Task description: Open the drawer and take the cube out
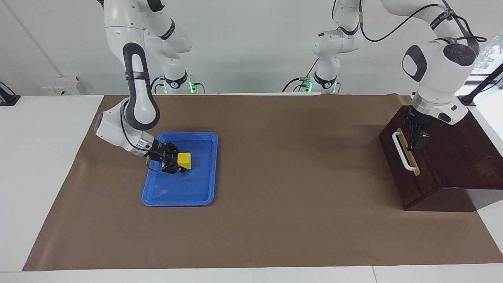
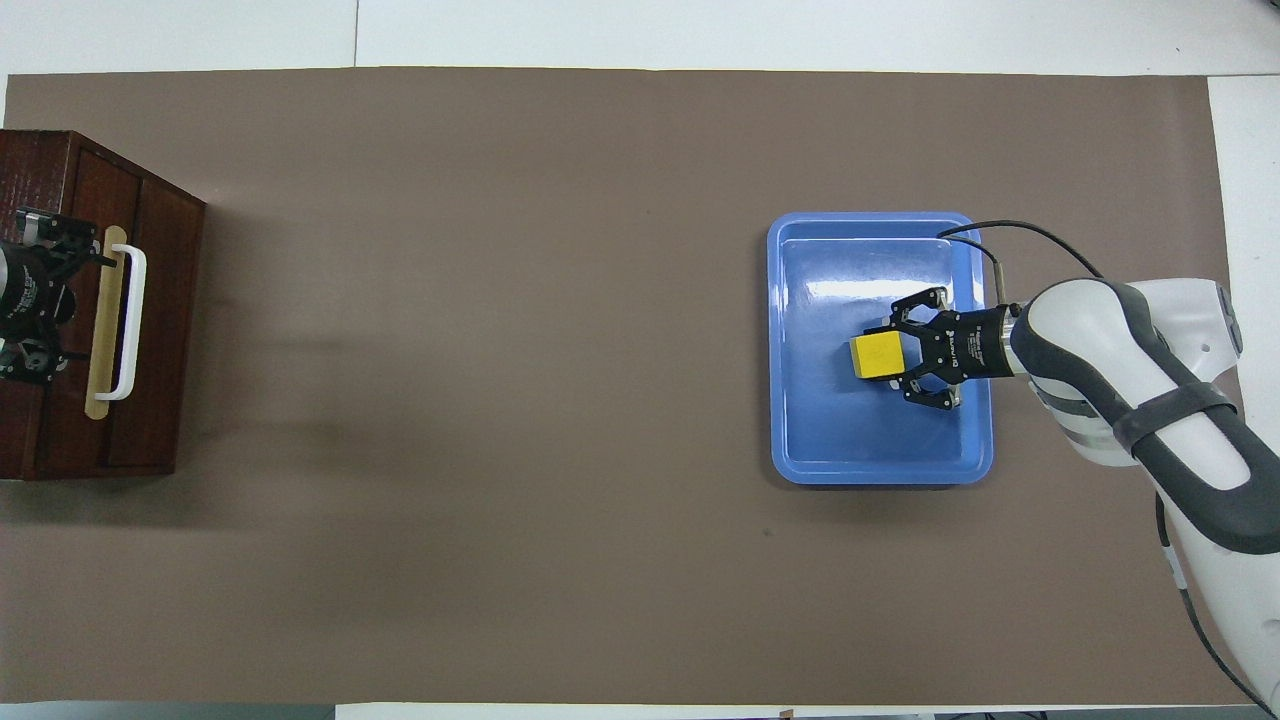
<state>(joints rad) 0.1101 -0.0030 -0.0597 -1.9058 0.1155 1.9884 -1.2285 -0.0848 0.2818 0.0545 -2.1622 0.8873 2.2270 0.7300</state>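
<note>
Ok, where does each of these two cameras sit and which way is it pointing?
Facing view: high across the table, facing the robots; shows both arms from their bases, the right gripper shut on the cube over the blue tray, the left gripper over the drawer.
Overhead view: high above the robots' end, looking steeply down; shows the right forearm and gripper, and the left gripper at the frame edge.
Shared: tray, cube, drawer, both grippers, half a turn apart.

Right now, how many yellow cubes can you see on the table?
1. The cube is held in the right gripper over the blue tray. Others may be hidden inside the closed drawer.
</note>
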